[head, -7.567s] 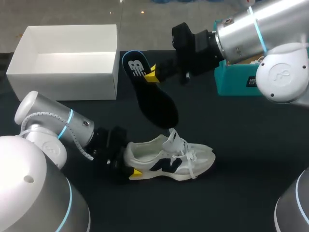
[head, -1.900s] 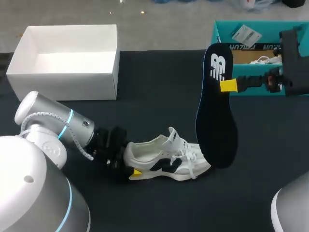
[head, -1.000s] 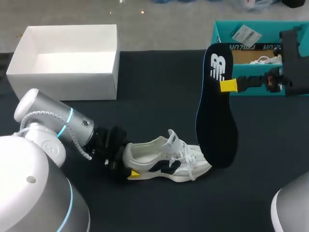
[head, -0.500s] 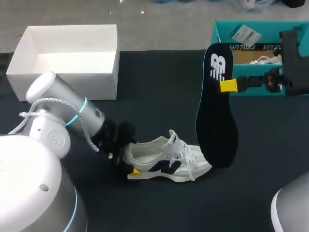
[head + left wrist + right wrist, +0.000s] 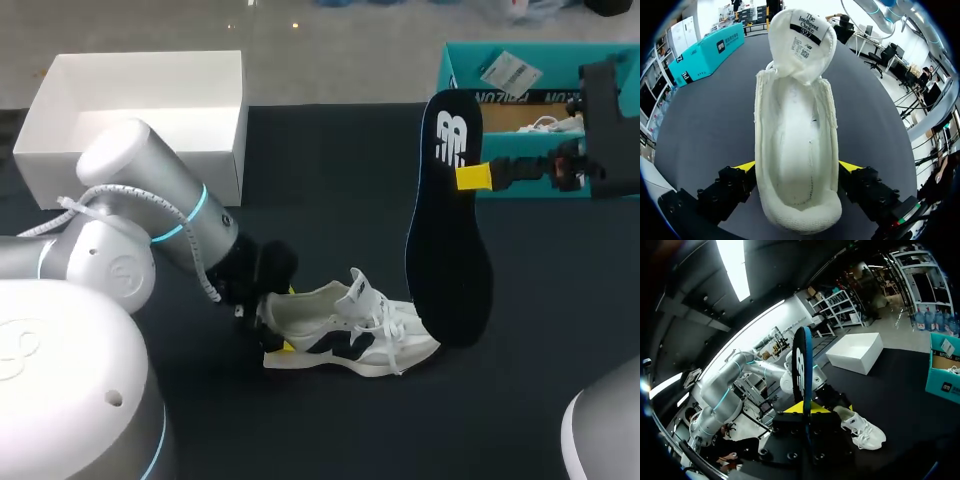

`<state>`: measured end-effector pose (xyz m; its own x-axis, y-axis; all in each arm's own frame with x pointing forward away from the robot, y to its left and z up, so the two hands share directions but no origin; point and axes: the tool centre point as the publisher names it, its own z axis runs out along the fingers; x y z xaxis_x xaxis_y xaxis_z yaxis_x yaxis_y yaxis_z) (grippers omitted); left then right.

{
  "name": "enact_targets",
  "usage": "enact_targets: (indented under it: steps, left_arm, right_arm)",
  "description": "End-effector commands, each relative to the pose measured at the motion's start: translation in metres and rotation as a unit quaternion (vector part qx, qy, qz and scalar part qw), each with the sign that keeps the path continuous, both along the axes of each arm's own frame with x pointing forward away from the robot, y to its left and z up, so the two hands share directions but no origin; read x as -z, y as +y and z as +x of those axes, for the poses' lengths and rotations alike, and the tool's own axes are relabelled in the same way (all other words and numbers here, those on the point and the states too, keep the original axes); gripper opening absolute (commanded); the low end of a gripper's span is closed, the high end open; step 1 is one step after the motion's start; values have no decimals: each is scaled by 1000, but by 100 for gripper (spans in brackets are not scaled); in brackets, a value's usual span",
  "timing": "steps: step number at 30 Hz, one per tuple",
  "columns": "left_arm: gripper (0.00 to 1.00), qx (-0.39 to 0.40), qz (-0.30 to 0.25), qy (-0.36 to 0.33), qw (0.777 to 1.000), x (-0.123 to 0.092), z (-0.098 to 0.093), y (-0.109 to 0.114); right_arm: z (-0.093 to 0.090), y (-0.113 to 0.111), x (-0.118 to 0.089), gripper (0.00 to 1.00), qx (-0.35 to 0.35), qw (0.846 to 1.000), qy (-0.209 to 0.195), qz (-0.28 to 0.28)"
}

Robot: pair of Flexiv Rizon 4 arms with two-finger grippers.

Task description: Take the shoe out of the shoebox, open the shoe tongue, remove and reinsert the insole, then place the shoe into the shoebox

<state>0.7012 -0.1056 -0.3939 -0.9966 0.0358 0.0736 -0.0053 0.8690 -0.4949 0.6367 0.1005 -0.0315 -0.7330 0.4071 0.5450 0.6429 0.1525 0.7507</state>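
Shoe (image 5: 350, 335), white, set upright on its sole on the dark table (image 5: 330, 160); long axis across the table, heel toward the left arm, toe toward the right; the heel is clasped from both sides by the left pincer (image 5: 797, 167), its yellow tips pressed against the heel walls; the tongue is turned up and forward, so that the opening is laid bare, and no insole is seen within; insole (image 5: 447, 230), dark, is held by the right pincer (image 5: 805, 409), which is closed on it near the heel end; its long axis is close to vertical, heel end uppermost, toe end hanging just beside the forefoot of the shoe; whether the two touch cannot be told; for reinsertion it is judged that the lower end must be carried toward the left arm and tipped down into the opening; white shoebox (image 5: 140, 120), open, is set well apart at the far left; a teal box (image 5: 520, 100) is set at the far right
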Motion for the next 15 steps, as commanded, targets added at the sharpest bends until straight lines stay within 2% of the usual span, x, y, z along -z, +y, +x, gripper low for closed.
enact_targets:
  steps: [1,7,15]
  left_arm:
    - [100,-3,49,-14,999,-13,-6,1]
    - [100,-6,102,-30,994,-20,-7,4]
    - [100,7,134,-12,991,-35,-6,14]
  right_arm:
    - [0,1,1,0,1,1000,0,1]
    - [0,1,1,0,1,1000,0,1]
    - [0,1,1,0,1,1000,0,1]
